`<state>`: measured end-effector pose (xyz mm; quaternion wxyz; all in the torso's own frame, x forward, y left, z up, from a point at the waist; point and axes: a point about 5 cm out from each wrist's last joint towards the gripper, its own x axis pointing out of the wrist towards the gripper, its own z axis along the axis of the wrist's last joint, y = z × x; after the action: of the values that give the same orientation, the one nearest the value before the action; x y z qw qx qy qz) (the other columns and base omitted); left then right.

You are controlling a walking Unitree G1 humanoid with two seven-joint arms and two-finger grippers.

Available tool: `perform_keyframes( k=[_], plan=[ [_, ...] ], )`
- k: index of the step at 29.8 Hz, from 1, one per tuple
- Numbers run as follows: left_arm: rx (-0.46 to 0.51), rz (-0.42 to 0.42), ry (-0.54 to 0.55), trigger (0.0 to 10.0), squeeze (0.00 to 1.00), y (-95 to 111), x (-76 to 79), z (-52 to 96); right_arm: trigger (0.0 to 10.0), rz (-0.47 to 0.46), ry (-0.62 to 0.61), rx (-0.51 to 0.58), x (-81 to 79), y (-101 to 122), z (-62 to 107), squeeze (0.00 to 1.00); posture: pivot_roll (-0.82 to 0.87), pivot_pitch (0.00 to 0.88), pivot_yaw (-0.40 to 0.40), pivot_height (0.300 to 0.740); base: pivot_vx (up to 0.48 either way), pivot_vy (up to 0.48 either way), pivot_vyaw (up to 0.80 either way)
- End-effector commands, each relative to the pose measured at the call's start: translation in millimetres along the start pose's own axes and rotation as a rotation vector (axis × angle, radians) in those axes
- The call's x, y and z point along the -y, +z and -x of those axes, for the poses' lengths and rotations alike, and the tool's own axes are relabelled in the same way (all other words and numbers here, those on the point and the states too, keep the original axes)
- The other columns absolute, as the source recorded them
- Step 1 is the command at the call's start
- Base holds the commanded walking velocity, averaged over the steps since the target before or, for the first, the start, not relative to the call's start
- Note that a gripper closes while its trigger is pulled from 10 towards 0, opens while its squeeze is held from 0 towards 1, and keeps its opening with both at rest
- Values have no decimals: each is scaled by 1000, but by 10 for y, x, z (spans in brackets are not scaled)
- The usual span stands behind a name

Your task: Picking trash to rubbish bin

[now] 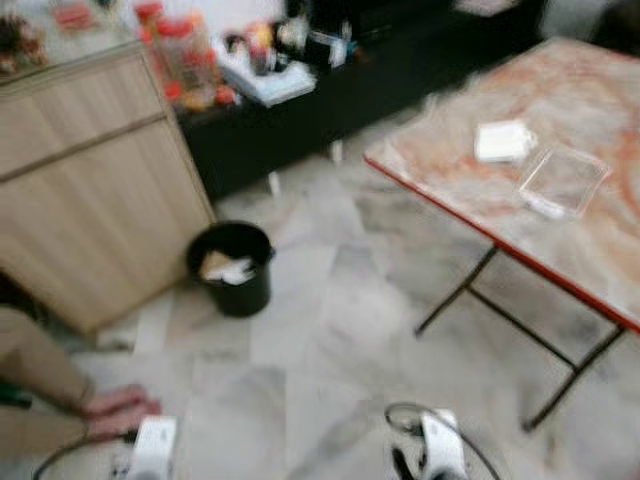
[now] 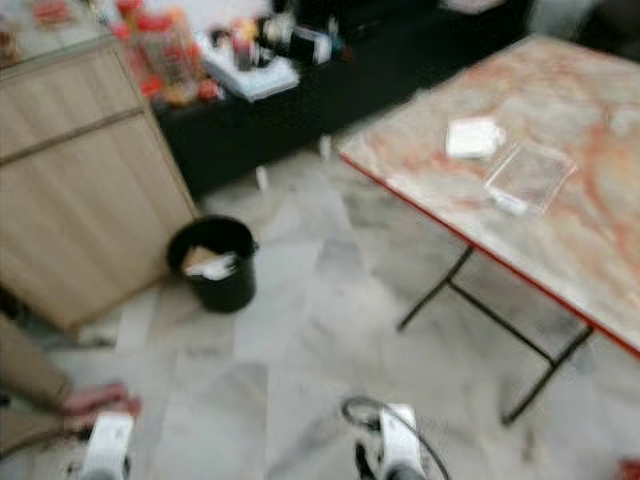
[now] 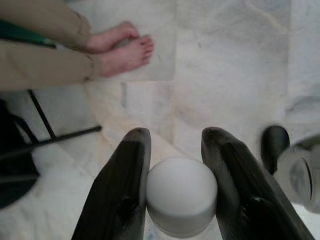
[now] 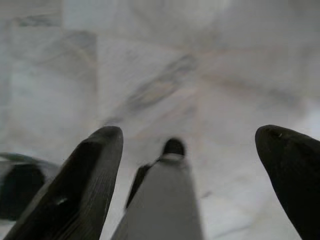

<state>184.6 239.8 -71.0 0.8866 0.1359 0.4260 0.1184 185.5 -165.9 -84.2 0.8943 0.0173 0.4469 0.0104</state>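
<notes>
left arm [image 1: 152,447]: pale silver-white casing, boxy and rounded, at 7 o'clock in the head views; thin dark cable beside it
right arm [image 1: 440,445]: same silver-white shell, at 6 o'clock; a black cable loops around its top
left gripper [image 3: 175,145]: two long black fingers [image 3: 120,195], broad, matte, blunt rounded tips
right gripper [image 4: 190,137]: two black fingers [image 4: 75,190], tapered, faintly ribbed inner faces, glossy edges
blur: screws and markings cannot be made out

Bin [image 1: 232,268] stands between cabinet [image 1: 90,190] and table [image 1: 560,170].
</notes>
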Motion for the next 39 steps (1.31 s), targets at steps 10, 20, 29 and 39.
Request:
perform_keyframes(
  k=[10,20,29,39],
  plan=[
    [-57,-5,30,10000,0,-166,-115,23,10000,3,35,2,-147,9,-14,0,118,173,23,728,372,0,0],
    [-56,-6,29,10000,0,-168,-117,23,10000,9,52,7,-186,-2,-12,0,121,177,24,728,372,0,663],
    [-55,-7,30,10000,0,-163,-118,22,10000,-6,50,13,-182,6,-12,0,122,176,24,728,370,0,64],
    [-55,-6,30,10000,0,-162,-113,22,10000,-2,50,18,-194,19,-15,0,121,174,23,728,373,0,360]
  ],
)
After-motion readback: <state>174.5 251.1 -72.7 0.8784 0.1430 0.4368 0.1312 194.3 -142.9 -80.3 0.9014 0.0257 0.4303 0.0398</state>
